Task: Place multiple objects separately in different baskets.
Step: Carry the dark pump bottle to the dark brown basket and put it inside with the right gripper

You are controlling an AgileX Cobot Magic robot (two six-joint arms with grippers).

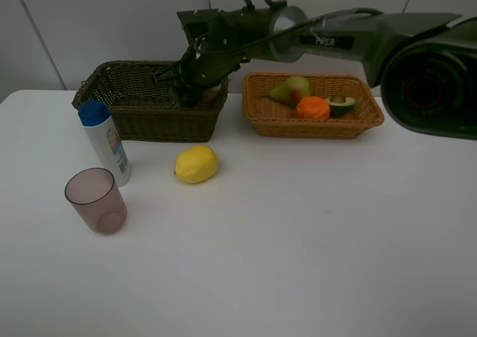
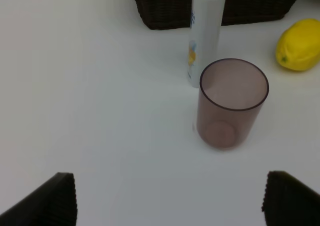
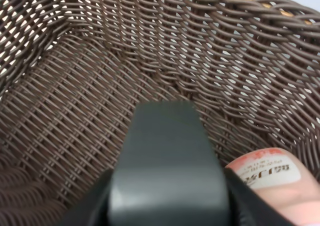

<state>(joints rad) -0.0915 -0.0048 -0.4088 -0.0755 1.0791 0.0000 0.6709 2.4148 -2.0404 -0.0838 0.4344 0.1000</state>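
Observation:
My right gripper (image 1: 186, 93) reaches across into the dark brown basket (image 1: 134, 121). In the right wrist view it (image 3: 165, 203) is shut on the dark green pump bottle (image 3: 167, 146), low over the woven floor, beside the pink bottle (image 3: 267, 181). The light tan basket (image 1: 261, 121) holds the pear (image 1: 291, 89), the orange (image 1: 313, 107) and the avocado half (image 1: 341, 104). On the table stand the lemon (image 1: 196, 164), the white blue-capped bottle (image 1: 104, 139) and the pinkish cup (image 1: 97, 200). My left gripper (image 2: 170, 198) hangs open, short of the cup (image 2: 232, 103).
The dark basket's wall (image 3: 240, 51) rises close around the right gripper. The right arm's dark body (image 1: 417, 61) spans the back right above the tan basket. White table (image 1: 298, 240) stretches toward the front and right.

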